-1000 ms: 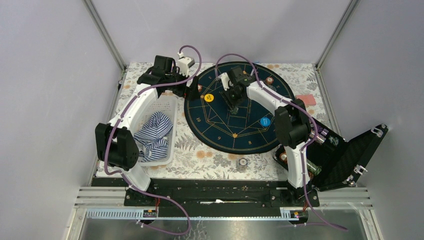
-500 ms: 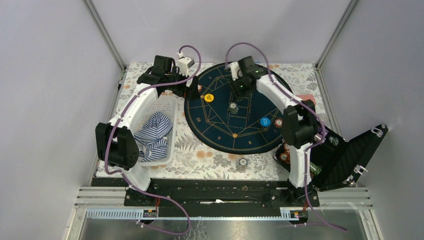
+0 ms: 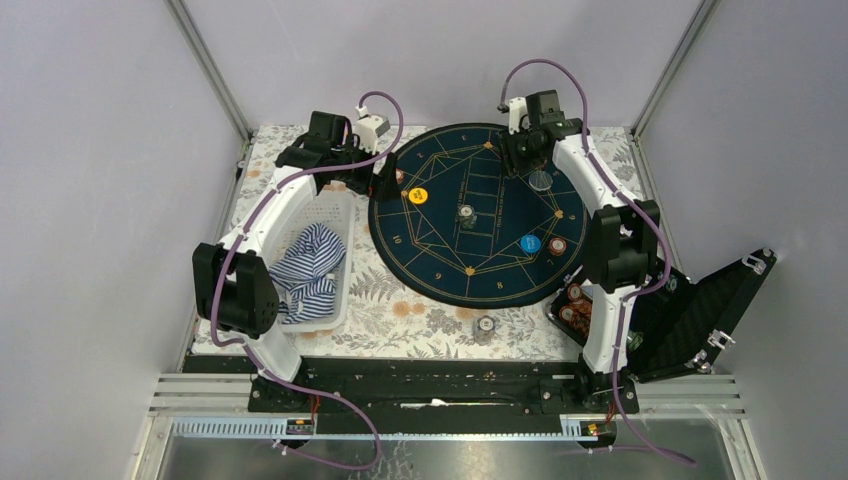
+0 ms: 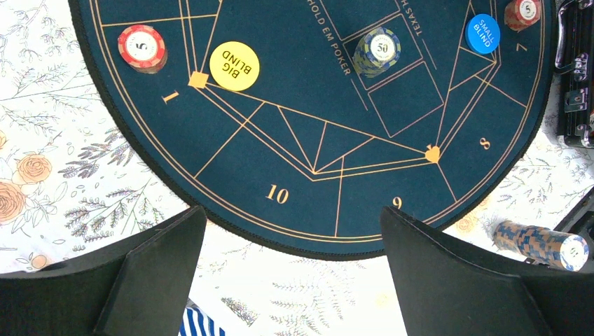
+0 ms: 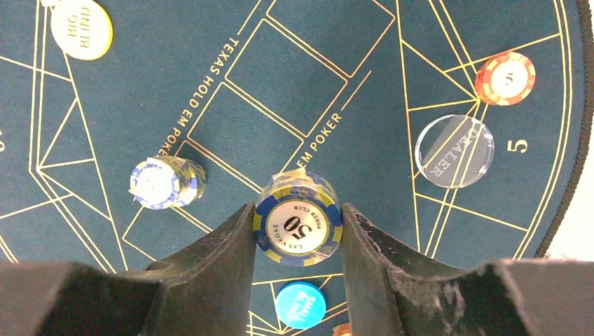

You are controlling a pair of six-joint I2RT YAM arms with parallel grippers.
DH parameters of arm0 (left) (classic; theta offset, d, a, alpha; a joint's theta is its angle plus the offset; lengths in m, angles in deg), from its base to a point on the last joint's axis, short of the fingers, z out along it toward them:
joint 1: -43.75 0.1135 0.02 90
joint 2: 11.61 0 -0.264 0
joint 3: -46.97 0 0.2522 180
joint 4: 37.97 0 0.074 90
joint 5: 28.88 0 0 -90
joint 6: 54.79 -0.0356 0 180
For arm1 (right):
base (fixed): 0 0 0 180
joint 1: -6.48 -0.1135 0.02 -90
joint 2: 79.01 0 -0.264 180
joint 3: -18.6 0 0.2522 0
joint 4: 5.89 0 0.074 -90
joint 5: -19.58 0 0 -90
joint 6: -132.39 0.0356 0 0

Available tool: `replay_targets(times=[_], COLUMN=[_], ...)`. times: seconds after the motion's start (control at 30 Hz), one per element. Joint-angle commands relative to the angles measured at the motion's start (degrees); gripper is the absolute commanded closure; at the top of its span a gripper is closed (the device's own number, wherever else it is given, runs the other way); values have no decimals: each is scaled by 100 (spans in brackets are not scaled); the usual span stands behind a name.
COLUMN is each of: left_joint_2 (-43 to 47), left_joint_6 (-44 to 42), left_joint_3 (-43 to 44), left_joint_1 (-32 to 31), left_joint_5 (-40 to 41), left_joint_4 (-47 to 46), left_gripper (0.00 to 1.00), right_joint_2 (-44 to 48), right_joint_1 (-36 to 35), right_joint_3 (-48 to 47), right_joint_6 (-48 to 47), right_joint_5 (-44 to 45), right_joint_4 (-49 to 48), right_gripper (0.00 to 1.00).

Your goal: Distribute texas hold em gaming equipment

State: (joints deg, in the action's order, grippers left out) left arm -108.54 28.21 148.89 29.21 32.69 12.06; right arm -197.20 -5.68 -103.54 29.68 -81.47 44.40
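Presumably to keep it together for a seat, the right gripper's fingers clamp the 50 chip stack above the poker mat; the left gripper's fingers gape empty.

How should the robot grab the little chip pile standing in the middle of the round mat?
Take the chip stack by its curved sides, low down, coming straight from above. It stands upright as a short cylinder, and the mat around it is bare, so there is room on both sides.
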Motion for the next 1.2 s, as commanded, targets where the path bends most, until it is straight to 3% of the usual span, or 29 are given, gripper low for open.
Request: replay_targets(times=[0.0,0.43,1.17], left_joint_2=[20,12,-6], left_joint_6=[27,17,-1], left_joint_3=[236,205,158], left_joint_1=[31,32,31], left_joint_5=[-167,-195,-177], left_joint_4=[-196,-192,-198], left_gripper=[1,1,1], right_joint_2=[-72,-1049,-2193], right_joint_1=[294,1448,1498], right_joint_3=[-477,-1160,-1968], right_joint_6=[147,231,286], right_joint_5=[280,560,588], right_joint_4=[-228,-465,-767], right_gripper=[64,64,58])
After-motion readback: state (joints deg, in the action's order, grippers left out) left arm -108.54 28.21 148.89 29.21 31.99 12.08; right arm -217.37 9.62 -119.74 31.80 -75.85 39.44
